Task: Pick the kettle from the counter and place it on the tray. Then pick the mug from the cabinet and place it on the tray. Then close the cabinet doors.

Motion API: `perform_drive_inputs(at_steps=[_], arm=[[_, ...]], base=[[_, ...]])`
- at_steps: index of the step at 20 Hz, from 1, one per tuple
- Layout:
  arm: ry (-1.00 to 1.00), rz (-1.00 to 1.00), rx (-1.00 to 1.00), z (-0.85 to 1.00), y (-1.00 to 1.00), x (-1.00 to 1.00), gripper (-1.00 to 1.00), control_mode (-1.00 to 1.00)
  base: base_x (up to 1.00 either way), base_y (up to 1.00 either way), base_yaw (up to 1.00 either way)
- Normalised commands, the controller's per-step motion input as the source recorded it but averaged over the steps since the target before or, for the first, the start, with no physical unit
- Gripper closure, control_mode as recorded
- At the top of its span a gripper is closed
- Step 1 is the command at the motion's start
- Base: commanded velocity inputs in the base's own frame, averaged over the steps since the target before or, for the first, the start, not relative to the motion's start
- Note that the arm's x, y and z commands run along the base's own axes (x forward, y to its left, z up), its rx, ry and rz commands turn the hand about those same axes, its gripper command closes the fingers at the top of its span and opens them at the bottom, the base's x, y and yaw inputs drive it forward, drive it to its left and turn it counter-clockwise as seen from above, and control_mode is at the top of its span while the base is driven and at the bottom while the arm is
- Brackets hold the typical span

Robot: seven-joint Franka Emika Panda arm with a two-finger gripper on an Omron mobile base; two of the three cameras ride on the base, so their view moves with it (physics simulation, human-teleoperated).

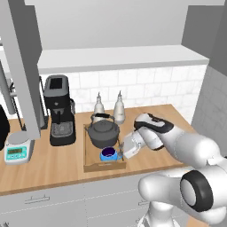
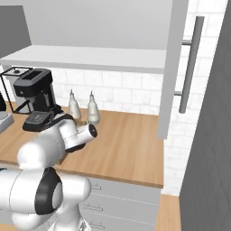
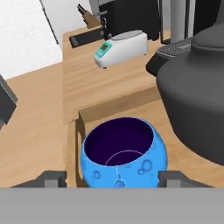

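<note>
The blue mug (image 3: 124, 153) stands upright near a corner of the wooden tray (image 3: 118, 105), beside the dark grey kettle (image 3: 197, 100), which also rests on the tray. My gripper (image 3: 113, 178) is open, one fingertip on each side of the mug and clear of it. In the left base view the gripper (image 1: 120, 150) reaches in from the right to the mug (image 1: 108, 154) at the tray's (image 1: 88, 164) front, with the kettle (image 1: 103, 132) behind it. The cabinet doors (image 1: 22, 66) (image 2: 173, 67) stand open over the pale shelf (image 1: 119, 57).
A black coffee machine (image 1: 60, 111) and a white scale (image 1: 17, 150) stand left of the tray on the counter (image 1: 53, 168). Two bottles (image 1: 108, 106) sit against the tiled wall behind the kettle. A grey wall closes the counter's right end.
</note>
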Motion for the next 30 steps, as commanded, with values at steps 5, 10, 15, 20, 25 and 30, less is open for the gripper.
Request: perform_drive_inputs(at_steps=[5,10,15,20,25,30], arm=[[-0.08,0.02,0.08,0.77,-0.07,-0.32,-1.0,-1.0],[0.08,-0.13,0.01,0.97,0.0,-0.47,-1.0,-1.0],[0.28,-0.41,-0.05,0.84,-0.02,-0.43,-1.0,-1.0],[0.29,-0.28,-0.12,0.11,-0.01,-0.05,-1.0,-1.0],[0.04,-0.12,-0.01,0.0,0.0,-0.05,-1.0,-1.0],[0.18,-0.51,0.03,0.2,-0.16,-0.29,-1.0,-1.0]], base=[[0.0,0.0,0.0],[0.0,0.0,0.0],[0.0,0.0,0.0],[0.0,0.0,0.0],[0.0,0.0,0.0],[0.0,0.0,0.0]])
